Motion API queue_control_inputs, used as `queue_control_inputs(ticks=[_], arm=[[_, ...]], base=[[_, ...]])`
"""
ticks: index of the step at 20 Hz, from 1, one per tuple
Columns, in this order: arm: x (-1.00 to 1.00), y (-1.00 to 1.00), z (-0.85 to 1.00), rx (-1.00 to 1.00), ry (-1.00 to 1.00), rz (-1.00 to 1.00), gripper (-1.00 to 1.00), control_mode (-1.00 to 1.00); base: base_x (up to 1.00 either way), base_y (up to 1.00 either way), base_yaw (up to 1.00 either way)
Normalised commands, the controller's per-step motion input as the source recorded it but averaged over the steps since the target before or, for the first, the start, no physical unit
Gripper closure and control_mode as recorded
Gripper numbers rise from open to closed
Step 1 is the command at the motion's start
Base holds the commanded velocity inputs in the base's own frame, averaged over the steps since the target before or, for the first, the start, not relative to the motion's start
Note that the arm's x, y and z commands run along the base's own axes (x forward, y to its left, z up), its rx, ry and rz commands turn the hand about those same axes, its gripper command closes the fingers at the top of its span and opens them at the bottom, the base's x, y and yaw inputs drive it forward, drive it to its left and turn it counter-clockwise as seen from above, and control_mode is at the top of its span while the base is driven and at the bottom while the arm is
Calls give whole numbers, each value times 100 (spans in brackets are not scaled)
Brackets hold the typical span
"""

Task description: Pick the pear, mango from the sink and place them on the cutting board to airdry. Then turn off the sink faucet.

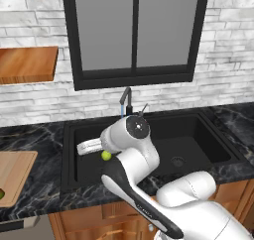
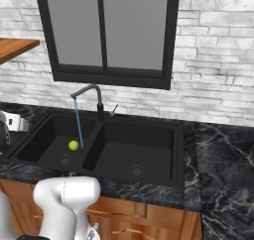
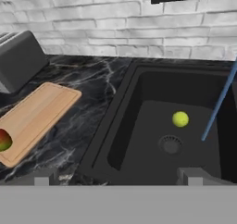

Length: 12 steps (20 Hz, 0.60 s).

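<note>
The yellow-green pear (image 3: 180, 119) lies on the floor of the black sink's (image 3: 121, 121) left basin, just above the round drain (image 3: 170, 144); it also shows as the pear (image 1: 106, 155) and the pear (image 2: 73, 145). The red-orange mango (image 3: 3, 140) rests on the near end of the light-wood cutting board (image 3: 39, 114), on the counter left of the sink. My gripper (image 3: 118, 178) hangs above the sink's front left rim, open, with nothing between its fingers. The dark sink faucet (image 2: 92, 91) pours a thin blue stream (image 2: 78, 122) into the left basin. Its silver lever (image 2: 114, 109) stands beside it.
A grey boxy appliance (image 3: 19, 61) stands on the dark marble counter (image 3: 88, 102) behind the board. A white brick wall and a black-framed window (image 1: 134, 35) rise behind the sink. Wooden shelves (image 1: 27, 63) hang at upper left. The right basin (image 2: 136, 152) holds nothing but its drain.
</note>
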Motion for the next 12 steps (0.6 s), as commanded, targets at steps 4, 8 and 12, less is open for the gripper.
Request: queue_control_inputs(ticks=[4, 8, 12], arm=[[1, -57, 0, 0, 8, -24, -100, -100], [5, -60, 0, 0, 7, -20, -100, -100], [16, -58, 0, 0, 2, -12, -100, -100]], base=[[0, 0, 0], [0, 0, 0], [0, 0, 0]])
